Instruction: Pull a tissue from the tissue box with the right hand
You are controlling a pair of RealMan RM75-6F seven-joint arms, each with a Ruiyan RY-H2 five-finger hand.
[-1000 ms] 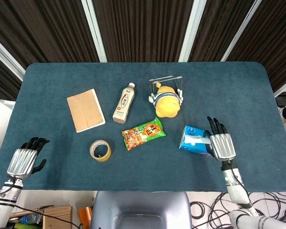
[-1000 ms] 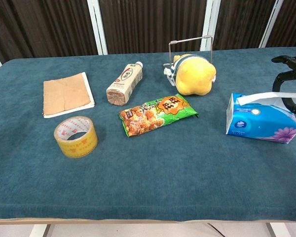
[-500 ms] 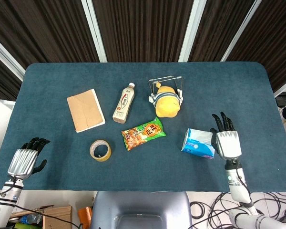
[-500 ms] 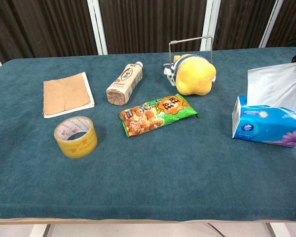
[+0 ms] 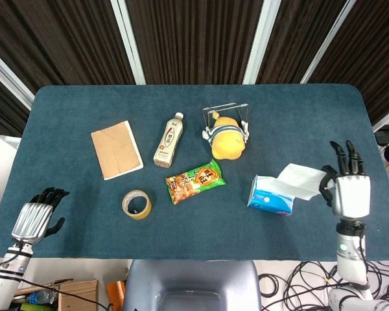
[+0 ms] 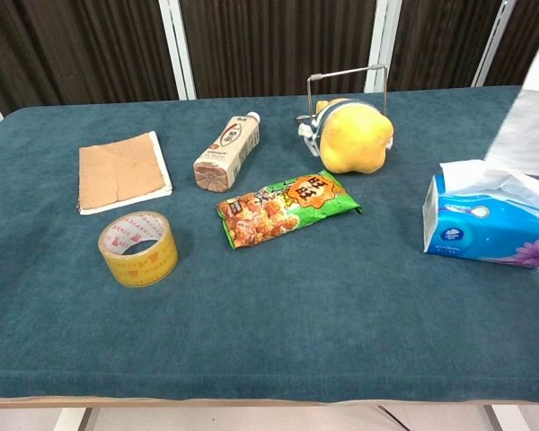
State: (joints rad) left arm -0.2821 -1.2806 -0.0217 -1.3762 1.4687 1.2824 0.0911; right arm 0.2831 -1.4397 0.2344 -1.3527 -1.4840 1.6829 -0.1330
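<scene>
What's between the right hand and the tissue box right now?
Only the tissue: in the head view it hangs free of the tissue box from the right hand, which holds its far end. Beneath it is bare table.

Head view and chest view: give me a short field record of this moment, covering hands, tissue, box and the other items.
right hand: holds the tissue's far end, off to the box's right
tissue: drawn out, free of the box, hanging from the hand
tissue box: blue, on the table, another sheet puffing out of its top
left hand: at the table's near left edge, holding nothing, fingers partly open
other items: notebook, bottle, snack bag, tape roll, yellow plush
</scene>
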